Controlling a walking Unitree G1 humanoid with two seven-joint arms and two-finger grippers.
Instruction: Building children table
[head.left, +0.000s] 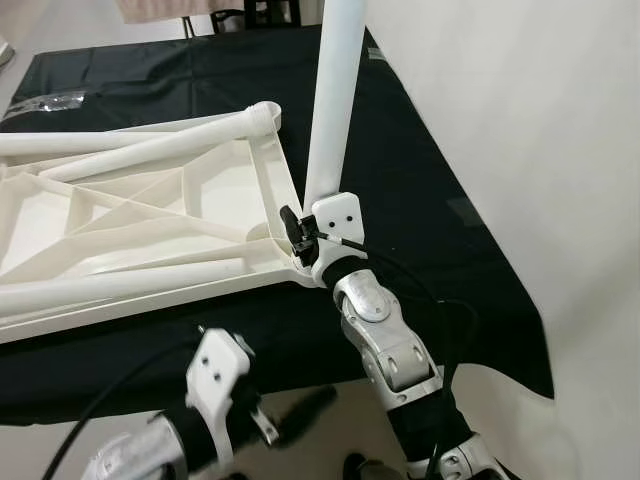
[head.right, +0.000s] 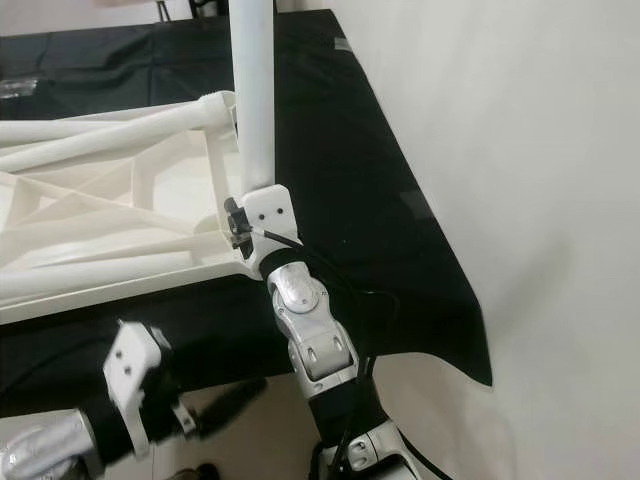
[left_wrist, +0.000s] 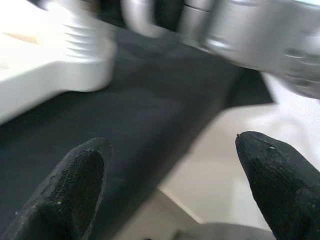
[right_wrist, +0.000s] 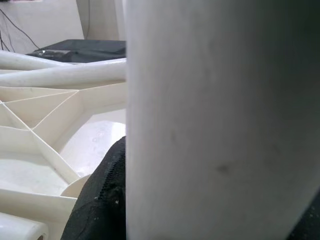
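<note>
An upside-down white tabletop (head.left: 200, 200) with ribs lies on a black cloth (head.left: 420, 200). At its near right corner a white table leg (head.left: 335, 100) stands upright, and my right gripper (head.left: 300, 232) is shut on its lower end. In the right wrist view a black finger (right_wrist: 105, 200) presses against the leg (right_wrist: 220, 120). Three more legs (head.left: 150, 150) (head.left: 120, 285) lie flat across the tabletop. My left gripper (head.left: 295, 408) is held just past the cloth's front edge, open, with nothing between its fingertips (left_wrist: 75, 185).
A round leg socket (head.left: 265, 115) sits at the tabletop's far right corner. A clear plastic bag (head.left: 45, 103) lies on the cloth at the far left. The cloth's edge drops to a pale floor (head.left: 560, 150) on the right.
</note>
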